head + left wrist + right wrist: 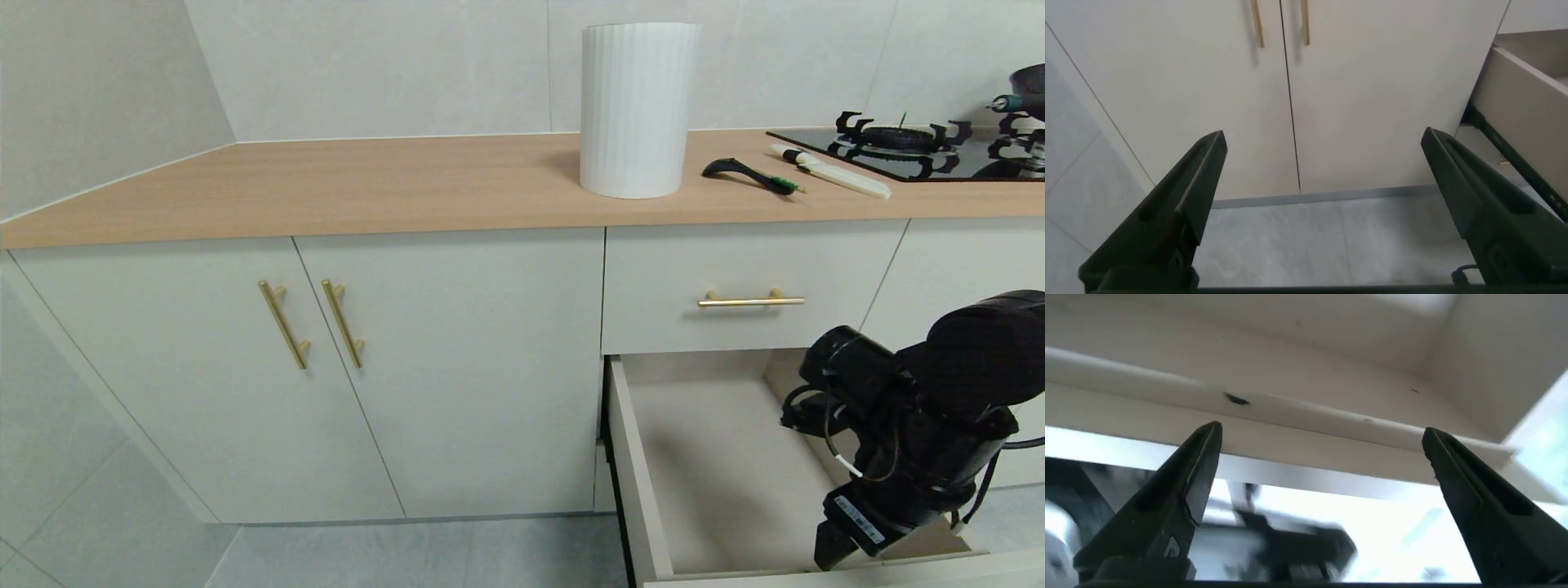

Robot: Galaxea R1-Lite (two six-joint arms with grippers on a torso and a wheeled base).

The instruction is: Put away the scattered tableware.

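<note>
Two pieces of tableware lie side by side on the light brown wooden counter [367, 184], near the black stove [898, 147]: a small black plastic scoop with a green handle [747, 174] and a long thin white utensil [831, 170]. Both look light and stiff, and a bit slippery, so I think a pinch across the middle of each handle would hold best. The pale open drawer [633, 457] sits below them, pulled out. The right gripper [1320, 433] hangs at the drawer's front edge, fingers spread wide, holding nothing. The left gripper [1323, 137] is low by the white cupboard doors [1372, 82], also spread wide and holding nothing.
</note>
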